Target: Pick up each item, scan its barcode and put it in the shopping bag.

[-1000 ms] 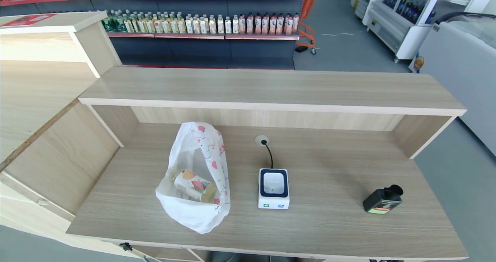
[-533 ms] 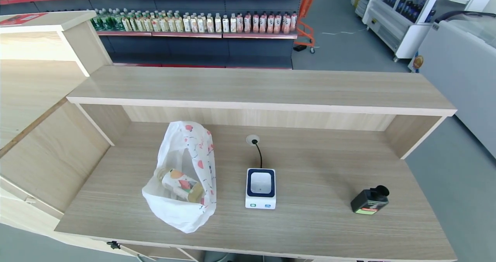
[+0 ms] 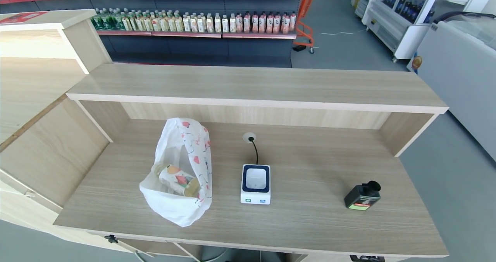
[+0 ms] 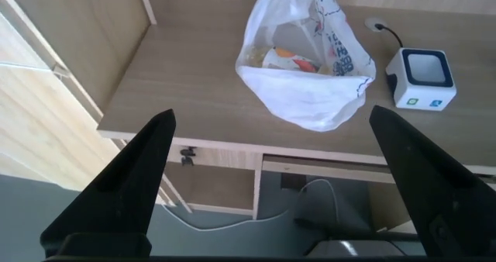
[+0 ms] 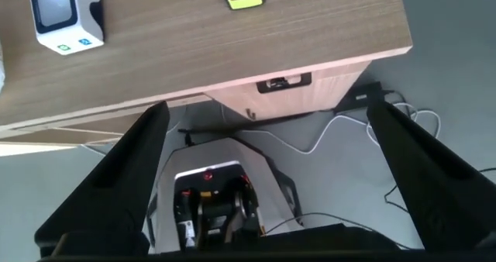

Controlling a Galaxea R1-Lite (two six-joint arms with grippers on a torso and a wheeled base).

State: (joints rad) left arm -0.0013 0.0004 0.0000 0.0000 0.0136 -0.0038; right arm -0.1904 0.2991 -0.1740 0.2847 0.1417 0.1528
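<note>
One item [image 3: 174, 178] is lying in the bag [image 3: 182, 211]; the black bottle [image 3: 362, 197] is waiting on the bench [image 3: 310, 223], right of the scanner [image 3: 255, 183]. The left gripper [image 4: 271, 112] and right gripper [image 5: 269, 107] are hanging spread apart; the right is likely needing to reach for the bottle next.

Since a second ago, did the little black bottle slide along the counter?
No. The black bottle sits just as far right of the scanner; the camera shifted instead.

Shopping bag [image 3: 175, 211] with a can [image 3: 177, 180] inside, scanner [image 3: 255, 178] beside it, dark bottle [image 3: 361, 196] farther right.
</note>
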